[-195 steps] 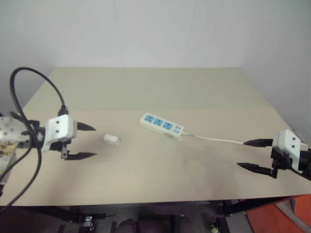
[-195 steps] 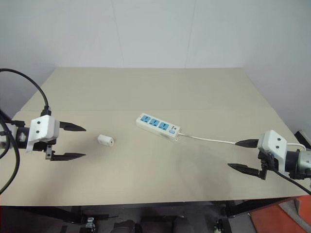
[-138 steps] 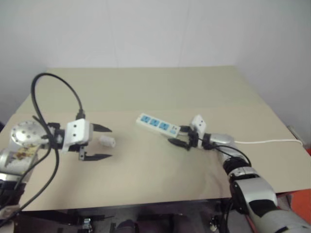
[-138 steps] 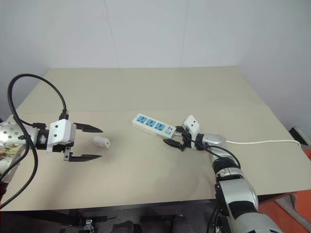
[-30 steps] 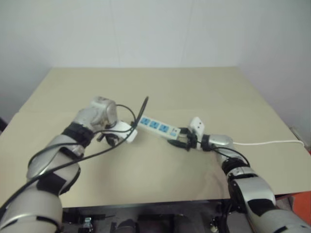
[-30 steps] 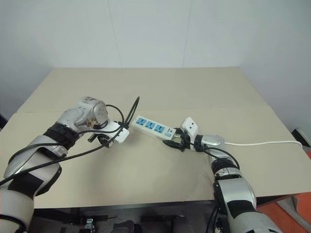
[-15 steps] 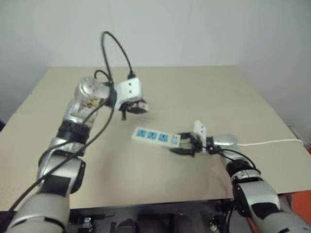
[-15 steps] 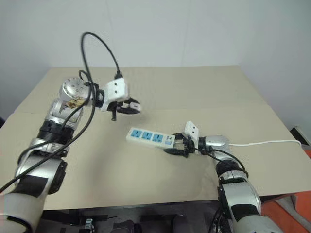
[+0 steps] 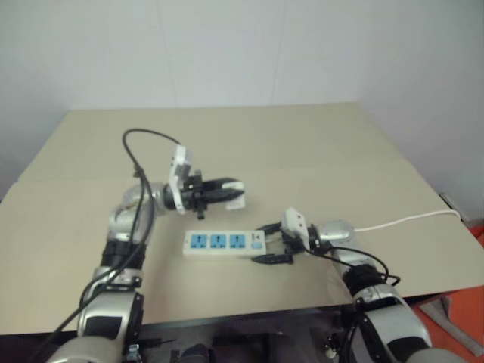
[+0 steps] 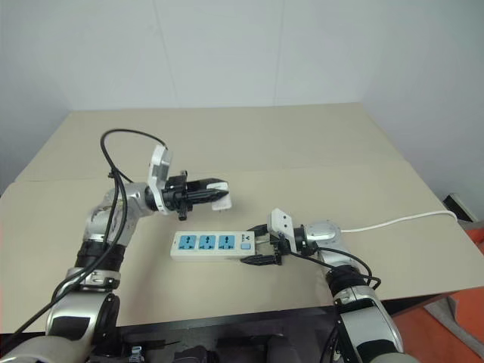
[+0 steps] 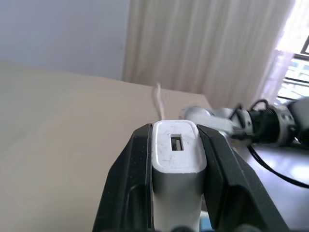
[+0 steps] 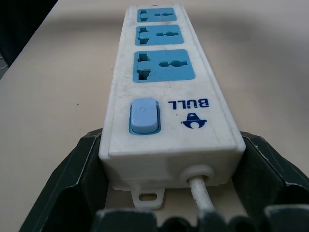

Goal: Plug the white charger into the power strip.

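Note:
The white charger (image 11: 176,157) sits clamped between my left gripper's black fingers (image 11: 130,174), its end with a small slot facing up. That left gripper (image 9: 231,185) points sideways toward my right arm and hovers just behind and above the power strip (image 9: 219,242). The strip lies flat on the table near the front edge, its three blue sockets facing up. My right gripper (image 9: 268,243) is shut on the strip's cord end, one finger (image 12: 84,164) on each side, by the blue switch (image 12: 144,116).
The strip's thin white cord (image 9: 393,223) runs off to the right edge of the beige table (image 9: 302,144). A black cable (image 9: 140,151) loops above my left arm. A white wall stands behind the table.
My left arm has swung up and toward the middle with the charger, its gripper turning to point sideways over the strip. My right gripper has drawn the strip nearer the front edge.

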You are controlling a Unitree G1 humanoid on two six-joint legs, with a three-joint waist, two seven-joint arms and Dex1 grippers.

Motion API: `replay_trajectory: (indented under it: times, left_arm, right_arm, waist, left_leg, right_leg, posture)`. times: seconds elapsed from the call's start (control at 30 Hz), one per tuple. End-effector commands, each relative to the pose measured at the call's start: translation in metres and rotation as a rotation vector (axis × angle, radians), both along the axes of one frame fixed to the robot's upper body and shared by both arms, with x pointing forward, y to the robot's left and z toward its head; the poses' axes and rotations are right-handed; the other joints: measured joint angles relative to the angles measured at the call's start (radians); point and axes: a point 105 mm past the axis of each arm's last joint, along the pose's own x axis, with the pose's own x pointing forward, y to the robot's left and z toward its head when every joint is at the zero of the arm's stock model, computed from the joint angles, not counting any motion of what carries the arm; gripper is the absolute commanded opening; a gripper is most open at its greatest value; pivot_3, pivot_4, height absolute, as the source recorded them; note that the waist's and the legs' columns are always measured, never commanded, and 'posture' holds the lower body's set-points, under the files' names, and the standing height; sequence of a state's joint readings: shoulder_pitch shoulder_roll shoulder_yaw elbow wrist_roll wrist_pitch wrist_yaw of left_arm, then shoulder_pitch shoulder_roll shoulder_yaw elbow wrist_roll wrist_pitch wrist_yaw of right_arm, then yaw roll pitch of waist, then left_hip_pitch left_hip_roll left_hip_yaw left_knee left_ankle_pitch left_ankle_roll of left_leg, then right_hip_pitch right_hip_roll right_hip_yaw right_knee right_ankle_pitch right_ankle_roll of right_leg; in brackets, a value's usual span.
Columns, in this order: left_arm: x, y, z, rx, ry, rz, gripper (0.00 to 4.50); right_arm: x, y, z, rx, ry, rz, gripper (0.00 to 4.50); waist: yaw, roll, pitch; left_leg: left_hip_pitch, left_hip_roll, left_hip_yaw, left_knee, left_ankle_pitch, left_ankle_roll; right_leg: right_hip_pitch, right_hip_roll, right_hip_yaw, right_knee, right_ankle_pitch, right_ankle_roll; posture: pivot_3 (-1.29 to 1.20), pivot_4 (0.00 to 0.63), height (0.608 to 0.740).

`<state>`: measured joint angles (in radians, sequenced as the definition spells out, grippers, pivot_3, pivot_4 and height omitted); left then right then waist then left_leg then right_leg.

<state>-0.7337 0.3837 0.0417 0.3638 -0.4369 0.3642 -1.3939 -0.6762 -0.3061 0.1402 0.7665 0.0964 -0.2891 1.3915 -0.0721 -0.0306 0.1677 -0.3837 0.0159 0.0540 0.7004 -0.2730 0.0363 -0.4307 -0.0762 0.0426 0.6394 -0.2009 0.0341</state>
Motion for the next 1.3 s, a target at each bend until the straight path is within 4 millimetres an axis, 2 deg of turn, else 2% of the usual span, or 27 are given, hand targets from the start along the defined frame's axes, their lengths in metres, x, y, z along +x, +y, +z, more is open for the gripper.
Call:
replay_trajectory:
  times: [0.03,0.13,0.33,0.5,0.83,1.3]
  left_arm:
    - [-0.005,-0.003,-0.001,-0.009,-0.050,-0.037,1.02]
    - [-0.008,-0.002,-0.004,-0.025,-0.038,-0.058,1.02]
    - [-0.017,-0.005,-0.022,0.063,-0.022,-0.129,1.02]
    - [-0.016,-0.004,-0.034,0.120,-0.016,-0.143,1.02]
    - [-0.004,0.003,-0.043,0.151,0.015,-0.144,1.02]
    - [-0.003,-0.010,-0.045,0.124,0.034,-0.197,1.02]
  right_arm:
    - [0.005,0.000,-0.010,-0.040,0.011,-0.038,3.42]
    - [0.006,-0.002,-0.014,-0.055,0.018,-0.046,3.42]
    - [0.006,-0.005,-0.023,-0.085,0.040,-0.060,3.42]
    - [0.006,-0.005,-0.023,-0.081,0.040,-0.061,3.42]
    - [0.005,-0.004,-0.025,-0.083,0.039,-0.063,3.42]
    - [0.004,-0.004,-0.023,-0.067,0.037,-0.068,3.42]
  waist:
    - [0.001,0.000,0.000]
    - [0.002,0.000,0.000]
    - [0.002,0.000,-0.001]
    - [0.002,-0.001,-0.001]
    - [0.002,-0.001,-0.002]
    - [0.005,-0.002,-0.002]
  left_leg:
    - [0.003,0.000,0.000,0.000,0.000,0.000]
    - [0.013,0.000,0.000,-0.003,0.000,-0.001]
    - [0.014,0.000,0.000,-0.003,0.001,-0.001]
    - [0.014,0.000,0.000,-0.003,0.001,-0.002]
    - [0.014,0.000,0.000,-0.003,0.001,-0.002]
    - [0.014,0.000,0.000,-0.003,0.001,-0.002]
  right_leg:
    - [0.003,0.000,0.000,-0.003,0.000,0.000]
    - [0.012,0.000,0.000,-0.008,0.000,-0.001]
    - [0.013,0.000,0.001,-0.007,0.001,-0.002]
    - [0.013,0.000,0.001,-0.007,0.001,-0.002]
    - [0.013,0.001,0.001,-0.007,0.001,-0.002]
    - [0.014,0.000,0.001,-0.008,0.001,-0.002]
  posture:
    - [0.00,0.150,0.740]
    - [0.00,0.150,0.740]
    - [0.00,0.150,0.740]
    - [0.00,0.150,0.740]
    - [0.00,0.150,0.740]
    - [0.00,0.150,0.740]
